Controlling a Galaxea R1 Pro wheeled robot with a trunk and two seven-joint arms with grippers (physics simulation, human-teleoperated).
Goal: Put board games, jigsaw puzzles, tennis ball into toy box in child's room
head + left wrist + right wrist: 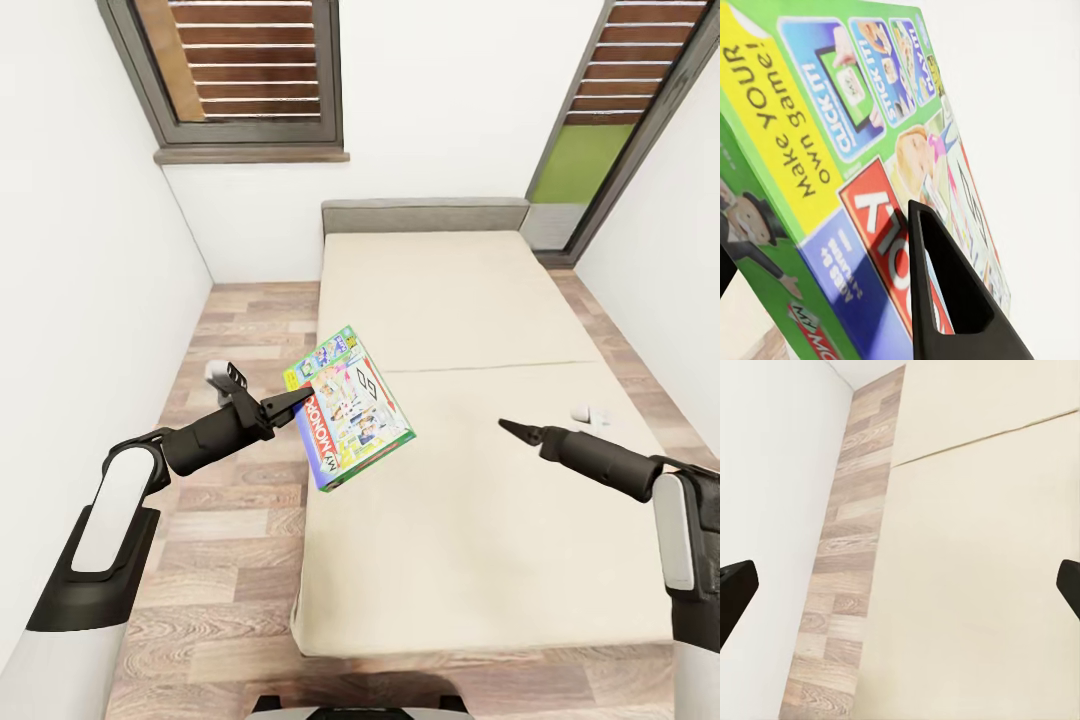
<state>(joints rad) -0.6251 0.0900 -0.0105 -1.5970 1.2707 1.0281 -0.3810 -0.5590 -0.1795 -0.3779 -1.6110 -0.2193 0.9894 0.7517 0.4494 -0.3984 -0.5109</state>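
While the left gripper (290,402) pinches the Monopoly board game (350,405) by its near edge, the box hangs tilted in the air over the left margin of the bed (480,520), clear of the mattress. In the left wrist view one dark finger (952,300) lies flat across the printed lid of the game (870,172), so the hold looks like a thin edge grip, likely prone to letting the box swing. The right gripper (515,430) hovers over the mattress with nothing in it, its jaws spread wide in the right wrist view. The wood floor (230,330) runs between the bed and the white wall. To do this carry well, I would keep the pinch firm, move the arm slowly, and bring the box closer to the trunk before turning the base toward the counter with the toy box. Levelling the game would probably lessen the twisting load on the jaws.
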